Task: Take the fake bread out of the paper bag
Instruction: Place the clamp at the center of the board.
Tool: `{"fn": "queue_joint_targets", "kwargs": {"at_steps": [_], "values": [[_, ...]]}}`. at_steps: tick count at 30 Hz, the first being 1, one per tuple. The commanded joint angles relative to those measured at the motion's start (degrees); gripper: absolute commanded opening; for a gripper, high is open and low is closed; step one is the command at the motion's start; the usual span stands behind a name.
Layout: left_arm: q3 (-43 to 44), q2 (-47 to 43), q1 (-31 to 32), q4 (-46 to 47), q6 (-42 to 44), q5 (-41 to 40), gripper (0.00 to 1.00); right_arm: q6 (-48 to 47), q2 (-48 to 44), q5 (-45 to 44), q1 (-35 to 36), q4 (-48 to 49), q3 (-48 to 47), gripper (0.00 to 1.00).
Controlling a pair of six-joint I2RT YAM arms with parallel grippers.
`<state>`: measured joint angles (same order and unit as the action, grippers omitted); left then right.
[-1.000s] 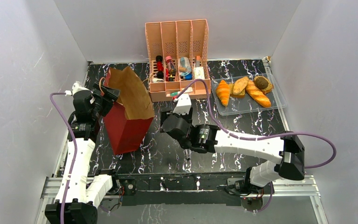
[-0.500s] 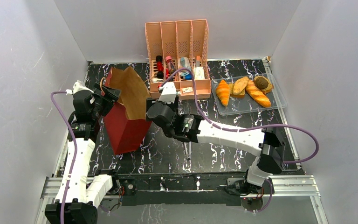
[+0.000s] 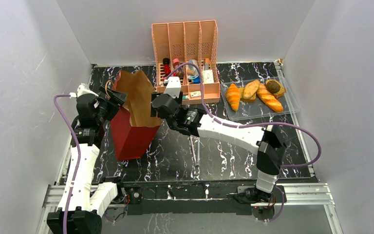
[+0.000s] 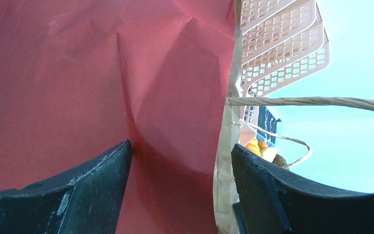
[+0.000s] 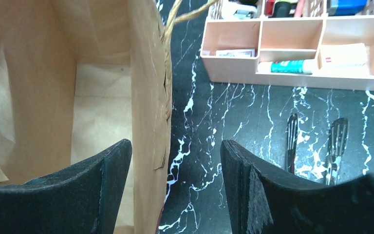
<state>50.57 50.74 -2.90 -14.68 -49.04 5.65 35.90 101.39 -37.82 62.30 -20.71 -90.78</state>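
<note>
Gaping unclenched, right gripper (image 5: 175, 146) and left gripper (image 4: 180, 161) flank the tall brown-and-red kraft paper bag (image 3: 132, 129) — thin, light, probably crumple-prone — best pinched at its rim wall.

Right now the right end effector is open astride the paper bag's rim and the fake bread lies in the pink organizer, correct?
Not quite. The fake bread lies in the clear tray, not the pink organizer; the top external view shows it. The right end effector is indeed open astride the paper bag's rim.

Bright even light, soft shadows
</note>
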Motion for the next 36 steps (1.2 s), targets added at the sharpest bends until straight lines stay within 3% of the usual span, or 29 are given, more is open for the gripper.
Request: {"fn": "queue_joint_targets", "kwargs": {"at_steps": [1,5,7,8,10,11,24,36], "values": [[-0.2,0.0,-0.4,1.8,0.1,2.1,0.72,0.7,1.9,3.6,0.4,2.0,-2.4,0.63],[-0.5,0.0,-0.4,2.4,-0.4,2.9,0.72,2.1,3.6,5.1,0.4,2.3,-2.0,0.56],[-0.5,0.0,-0.4,2.5,-0.4,3.3,0.72,2.6,4.2,5.6,0.2,2.9,-1.8,0.39],[-0.5,0.0,-0.4,2.4,-0.3,3.6,0.72,2.6,4.5,6.1,0.2,3.3,-1.8,0.24],[-0.5,0.1,-0.4,2.1,0.0,4.3,0.73,2.7,4.9,6.0,0.1,3.2,-2.5,0.04],[-0.5,0.2,-0.4,1.8,0.1,4.6,0.74,2.6,4.9,5.8,0.1,3.0,-2.9,0.0],[-2.2,6.8,-0.4,0.7,0.8,16.5,0.78,-0.8,-1.1,2.8,0.6,6.2,-1.9,0.0],[-2.4,4.0,-0.7,3.0,-4.2,16.4,0.8,-3.9,-6.6,0.5,2.3,7.6,0.5,0.0]]}}
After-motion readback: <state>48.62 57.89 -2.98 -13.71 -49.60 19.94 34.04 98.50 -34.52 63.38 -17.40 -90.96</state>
